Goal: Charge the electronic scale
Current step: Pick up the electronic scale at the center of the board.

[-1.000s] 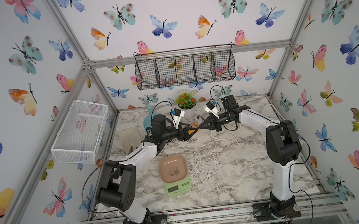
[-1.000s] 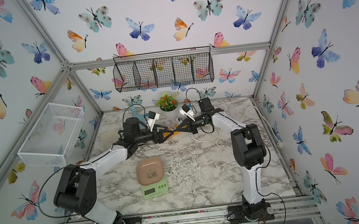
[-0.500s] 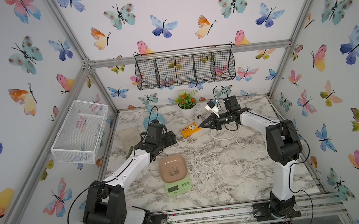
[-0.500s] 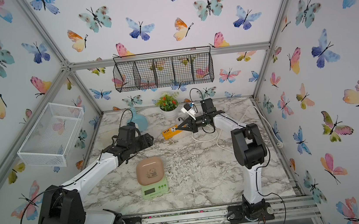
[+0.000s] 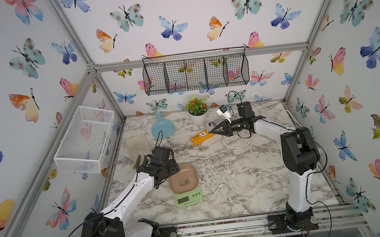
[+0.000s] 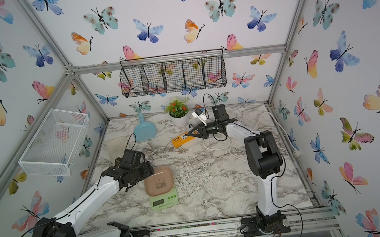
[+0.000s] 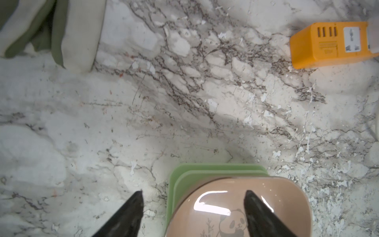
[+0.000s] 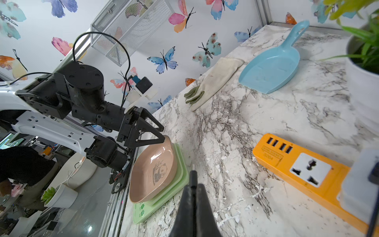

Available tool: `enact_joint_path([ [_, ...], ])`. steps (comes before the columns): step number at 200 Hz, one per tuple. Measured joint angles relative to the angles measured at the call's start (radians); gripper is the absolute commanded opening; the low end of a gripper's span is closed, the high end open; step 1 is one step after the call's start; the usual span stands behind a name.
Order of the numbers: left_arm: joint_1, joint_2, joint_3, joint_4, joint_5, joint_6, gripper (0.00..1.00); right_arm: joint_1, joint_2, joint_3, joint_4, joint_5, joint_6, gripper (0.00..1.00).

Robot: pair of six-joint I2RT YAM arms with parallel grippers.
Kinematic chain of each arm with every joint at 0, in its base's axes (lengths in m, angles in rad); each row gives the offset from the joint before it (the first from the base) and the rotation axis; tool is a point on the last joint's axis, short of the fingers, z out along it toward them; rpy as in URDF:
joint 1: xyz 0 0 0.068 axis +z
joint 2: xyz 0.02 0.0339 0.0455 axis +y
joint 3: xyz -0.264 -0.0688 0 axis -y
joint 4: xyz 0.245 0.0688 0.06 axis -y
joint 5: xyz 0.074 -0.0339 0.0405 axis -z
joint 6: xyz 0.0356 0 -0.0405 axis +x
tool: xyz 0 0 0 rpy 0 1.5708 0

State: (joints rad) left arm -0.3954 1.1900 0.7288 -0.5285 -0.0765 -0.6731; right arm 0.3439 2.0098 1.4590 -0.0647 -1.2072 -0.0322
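Straddling the rim of the dish on the electronic scale (image 7: 225,188) with left jaws wide apart, gripping nothing. Pinching a thin black plug (image 8: 192,174) in shut right jaws, with the scale lying well ahead and the orange power strip (image 8: 270,158) just beside.

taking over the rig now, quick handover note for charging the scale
Left end effector: open, straddling the edge of the dish on the electronic scale, not closed on it.
Right end effector: shut on a thin black plug, beside the orange power strip at the back.
Done: plug in hand. Left: carry it to the scale, front centre, and insert it.
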Motion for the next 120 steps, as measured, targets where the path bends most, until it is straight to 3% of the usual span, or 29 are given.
enact_joint_path([
  [30, -0.018, -0.021, -0.056, -0.023, 0.037, -0.025, 0.47, 0.000, 0.000, -0.011, 0.021, 0.001, 0.034, 0.02],
  [66, -0.021, -0.057, -0.091, -0.046, 0.078, -0.036, 0.38, 0.000, -0.013, -0.014, 0.029, 0.001, 0.053, 0.02],
  [97, -0.023, -0.085, -0.115, -0.057, 0.090, -0.046, 0.15, 0.000, -0.018, -0.015, 0.038, 0.000, 0.066, 0.02],
  [120, -0.024, -0.086, -0.117, -0.050, 0.096, -0.036, 0.04, 0.000, -0.019, -0.024, 0.047, -0.001, 0.069, 0.02],
])
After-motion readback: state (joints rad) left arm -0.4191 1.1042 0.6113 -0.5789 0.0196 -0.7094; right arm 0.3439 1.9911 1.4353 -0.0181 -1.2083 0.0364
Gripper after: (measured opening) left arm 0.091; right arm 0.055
